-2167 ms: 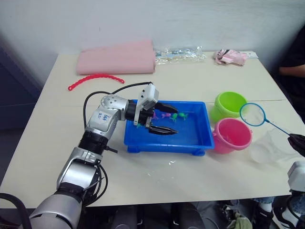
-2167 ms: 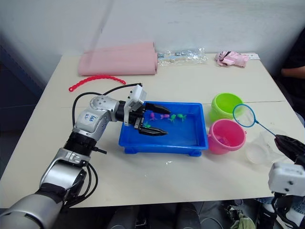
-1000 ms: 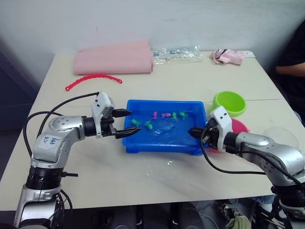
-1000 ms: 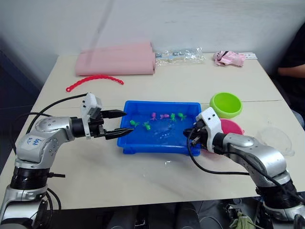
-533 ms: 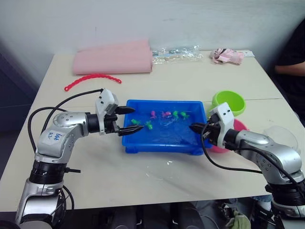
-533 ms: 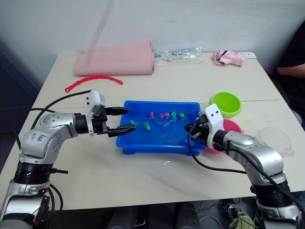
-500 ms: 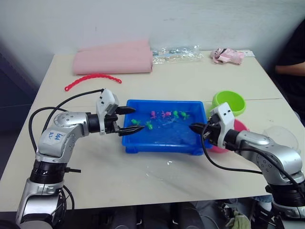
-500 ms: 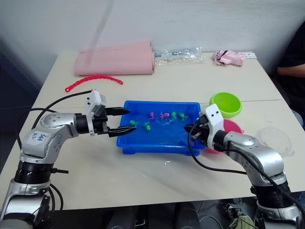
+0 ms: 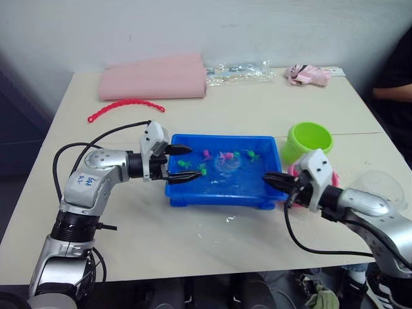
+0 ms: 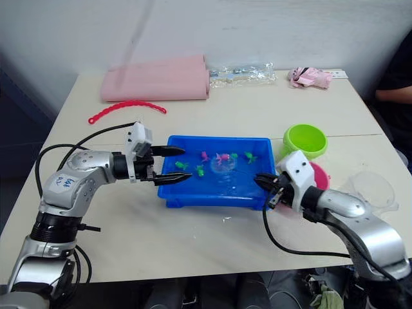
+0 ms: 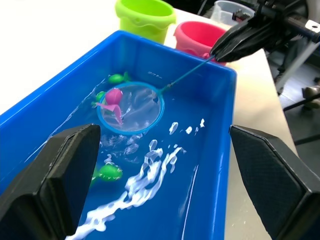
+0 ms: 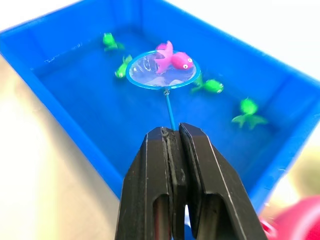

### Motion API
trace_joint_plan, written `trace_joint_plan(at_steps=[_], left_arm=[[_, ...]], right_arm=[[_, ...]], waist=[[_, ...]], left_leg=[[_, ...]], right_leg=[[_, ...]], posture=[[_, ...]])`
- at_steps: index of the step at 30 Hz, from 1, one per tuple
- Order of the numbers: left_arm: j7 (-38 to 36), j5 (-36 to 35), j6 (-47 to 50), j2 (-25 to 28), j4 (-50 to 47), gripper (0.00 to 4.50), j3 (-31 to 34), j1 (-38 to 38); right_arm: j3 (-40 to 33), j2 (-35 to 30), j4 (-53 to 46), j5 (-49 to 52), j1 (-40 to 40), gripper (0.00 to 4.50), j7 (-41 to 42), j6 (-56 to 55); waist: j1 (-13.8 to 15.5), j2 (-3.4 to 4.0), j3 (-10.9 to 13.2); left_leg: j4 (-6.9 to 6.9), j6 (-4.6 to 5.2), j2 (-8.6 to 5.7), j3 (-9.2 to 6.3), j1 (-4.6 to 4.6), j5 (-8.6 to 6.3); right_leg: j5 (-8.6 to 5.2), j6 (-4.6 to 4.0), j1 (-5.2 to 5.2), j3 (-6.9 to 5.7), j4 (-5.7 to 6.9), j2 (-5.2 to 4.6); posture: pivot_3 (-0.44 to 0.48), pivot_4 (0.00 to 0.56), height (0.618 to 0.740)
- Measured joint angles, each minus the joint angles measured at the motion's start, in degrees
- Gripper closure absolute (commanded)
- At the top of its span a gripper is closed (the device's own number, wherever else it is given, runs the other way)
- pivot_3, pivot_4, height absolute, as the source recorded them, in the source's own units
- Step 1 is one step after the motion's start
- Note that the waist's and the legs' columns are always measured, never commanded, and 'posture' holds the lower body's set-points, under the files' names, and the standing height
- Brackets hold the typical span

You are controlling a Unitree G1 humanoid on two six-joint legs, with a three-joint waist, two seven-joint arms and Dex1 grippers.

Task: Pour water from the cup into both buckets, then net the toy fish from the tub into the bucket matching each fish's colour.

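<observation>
The right hand (image 12: 172,137) is clamped on the thin handle of the net (image 12: 162,70), whose blue hoop reaches out over the water in the tub (image 9: 222,196) with one pink fish (image 12: 172,57) lying in the mesh. The left hand (image 9: 181,164) has its fingers apart and holds nothing, one finger over the tub's left rim and the other beside it.

Beyond the tub's right end stand the pink bucket (image 11: 197,42) and, behind it, the green bucket (image 9: 310,138); the cup (image 9: 380,187) sits on the desk (image 9: 257,109) to the right of them.

By my judgement the pouring is done, since the cup is set aside and the work is at the netting. This pink fish is caught but not yet carried to the pink bucket.

Count: two buckets, one cup, one net, one tub. In the right wrist view I count two pink fish and four green fish (image 12: 207,86); whether others lie hidden I cannot tell.
</observation>
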Motion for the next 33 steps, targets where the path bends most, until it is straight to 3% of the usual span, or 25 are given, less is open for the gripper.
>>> trace_joint_plan(at_steps=[9, 17, 21, 33], left_arm=[[-6.3, 0.3, -4.1, -6.2, 7.3, 0.03, -6.1, -6.6], [-10.3, 2.2, -9.8, -10.9, 15.3, 0.03, -8.7, -11.2], [-11.7, 3.2, -12.1, -12.7, 17.7, 0.03, -8.9, -11.5], [-12.2, 4.7, -14.3, -14.2, 19.7, 0.03, -8.6, -12.9]], right_arm=[[-29.8, 1.8, -16.1, 16.3, 23.0, 4.5, -1.0, 3.5], [-50.4, 5.7, -19.6, 18.9, 40.8, 4.5, -2.1, 1.7], [-50.0, 3.6, -19.2, -2.0, 50.8, 4.5, 3.1, -9.6], [-44.8, -5.0, -7.7, -45.4, 50.1, 4.5, 7.0, -45.6]], waist=[[1.1, -0.05, 0.0], [1.0, -0.05, 0.0], [0.8, -0.06, 0.0], [0.8, -0.11, -0.1]], left_leg=[[0.03, 0.08, -0.03, -0.03, 0.02, -0.03], [-0.05, 0.08, 0.01, 0.0, 0.16, -0.06], [-0.02, 0.16, -0.03, 0.15, 0.16, -0.12], [0.04, 0.11, -0.02, 0.16, 0.17, -0.12]], right_leg=[[0.03, 0.06, 0.1, 0.01, -0.09, 0.0], [0.02, 0.03, 0.15, 0.07, -0.13, 0.04], [0.05, 0.09, 0.1, 0.19, -0.38, -0.01], [0.04, 0.08, 0.1, 0.21, -0.37, 0.02]], posture=[[0.0, 0.15, 0.738], [0.0, 0.15, 0.738], [0.0, 0.15, 0.738], [0.0, 0.15, 0.738]])
